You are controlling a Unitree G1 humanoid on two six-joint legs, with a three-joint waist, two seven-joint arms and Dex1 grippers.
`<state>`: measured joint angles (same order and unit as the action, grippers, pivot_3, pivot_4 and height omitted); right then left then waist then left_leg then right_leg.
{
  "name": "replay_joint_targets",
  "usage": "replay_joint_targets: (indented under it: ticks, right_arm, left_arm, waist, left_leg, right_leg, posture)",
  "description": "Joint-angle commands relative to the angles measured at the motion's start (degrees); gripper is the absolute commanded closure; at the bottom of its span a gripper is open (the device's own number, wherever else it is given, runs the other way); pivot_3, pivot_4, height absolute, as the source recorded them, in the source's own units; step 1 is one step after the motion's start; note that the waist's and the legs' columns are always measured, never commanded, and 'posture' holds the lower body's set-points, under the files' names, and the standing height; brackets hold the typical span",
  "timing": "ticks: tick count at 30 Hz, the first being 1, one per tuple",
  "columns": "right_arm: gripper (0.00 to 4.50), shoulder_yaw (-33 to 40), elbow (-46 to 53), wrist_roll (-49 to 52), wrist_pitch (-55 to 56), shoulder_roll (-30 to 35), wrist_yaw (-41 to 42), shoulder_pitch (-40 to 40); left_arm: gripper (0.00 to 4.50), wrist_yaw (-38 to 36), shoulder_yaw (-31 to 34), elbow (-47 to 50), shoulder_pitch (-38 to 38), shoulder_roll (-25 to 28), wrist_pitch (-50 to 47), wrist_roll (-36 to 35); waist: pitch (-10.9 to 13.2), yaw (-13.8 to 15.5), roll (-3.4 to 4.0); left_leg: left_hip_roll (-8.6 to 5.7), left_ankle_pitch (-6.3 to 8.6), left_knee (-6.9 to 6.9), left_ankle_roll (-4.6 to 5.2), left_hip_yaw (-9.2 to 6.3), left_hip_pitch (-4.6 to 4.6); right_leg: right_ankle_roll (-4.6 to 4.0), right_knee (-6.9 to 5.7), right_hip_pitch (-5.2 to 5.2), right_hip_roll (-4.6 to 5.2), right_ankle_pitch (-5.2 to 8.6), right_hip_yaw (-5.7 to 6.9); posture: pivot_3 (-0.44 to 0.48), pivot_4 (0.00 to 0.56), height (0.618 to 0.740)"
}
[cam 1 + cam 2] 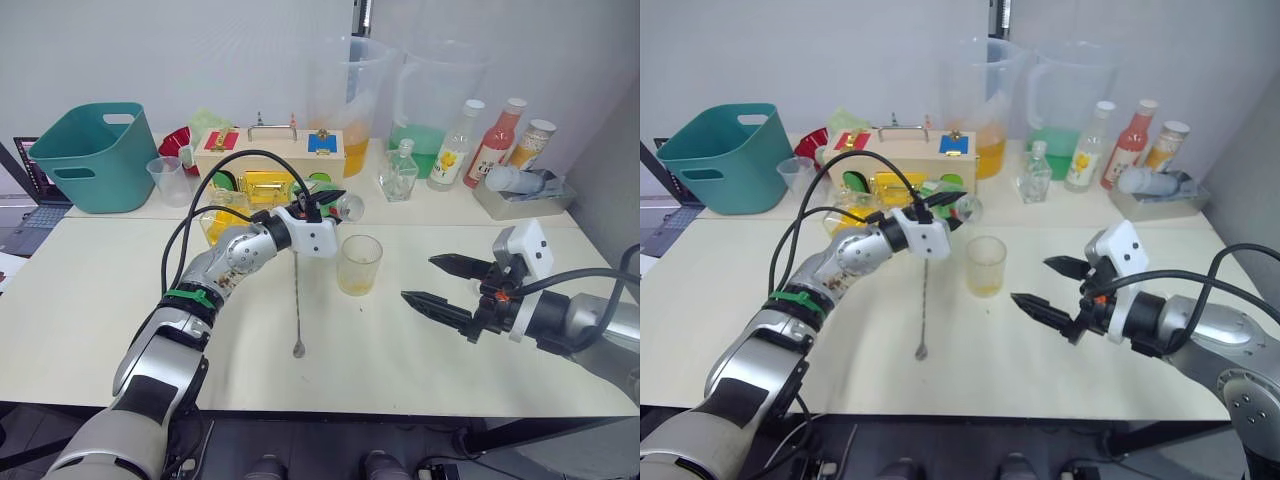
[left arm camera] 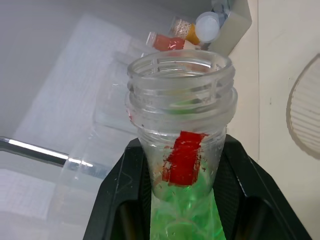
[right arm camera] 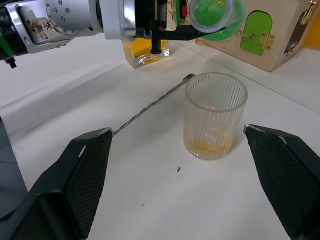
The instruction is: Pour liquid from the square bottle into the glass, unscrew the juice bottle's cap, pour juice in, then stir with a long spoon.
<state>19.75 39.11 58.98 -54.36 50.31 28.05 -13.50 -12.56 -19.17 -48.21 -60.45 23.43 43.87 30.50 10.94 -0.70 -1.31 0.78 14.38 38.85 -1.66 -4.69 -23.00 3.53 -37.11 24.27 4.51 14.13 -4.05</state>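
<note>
My left gripper [image 1: 322, 203] is shut on the juice bottle [image 1: 338, 206], which lies tipped nearly level above the table with its open mouth [image 2: 180, 70] toward the glass [image 1: 359, 264]. Pale green juice [image 2: 185, 220] sits in the bottle's body. The cap is out of view. The ribbed glass stands just below and ahead of the bottle's mouth, with a thin layer of yellow liquid [image 3: 207, 147] at its bottom. The long spoon [image 1: 297, 300] lies flat on the table left of the glass. The square bottle [image 3: 145, 52] stands behind my left arm. My right gripper [image 1: 440, 282] hangs open to the right of the glass, holding nothing.
A teal basket [image 1: 95, 155] and a small clear cup [image 1: 170, 180] stand at the back left. A wooden box [image 1: 270, 150] sits behind the left arm. Two big pitchers [image 1: 350, 100], a small glass flask [image 1: 399, 172], several bottles [image 1: 495, 140] and a grey tray [image 1: 520, 200] line the back right.
</note>
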Motion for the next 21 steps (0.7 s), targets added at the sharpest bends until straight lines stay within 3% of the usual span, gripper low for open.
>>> replay_joint_targets:
  ticks: [1, 21]
  right_arm:
    - [0.04, 0.76, 1.77, 0.55, 1.16, 0.31, -0.53, -0.35]
    - [0.04, 0.88, 2.34, -0.39, 1.88, 0.36, -1.53, 0.49]
  left_arm:
    - [3.32, 4.82, -0.13, -0.17, -3.36, 0.71, 1.35, 2.41]
    - [3.32, 14.46, -7.79, -6.64, -7.89, 0.64, -0.35, 13.21]
  waist:
    - [0.0, -0.01, 0.0]
    - [0.0, -0.02, 0.0]
  left_leg:
    - [0.0, 0.0, 0.0, 0.0, 0.0, -0.01]
    - [-0.01, 0.0, 0.01, 0.0, 0.0, -0.02]
  right_leg:
    - [0.0, 0.0, 0.0, 0.0, 0.0, 0.0]
    - [0.01, -0.03, 0.01, 0.0, 0.0, 0.0]
  posture:
    - [0.0, 0.15, 0.74]
    - [0.0, 0.15, 0.74]
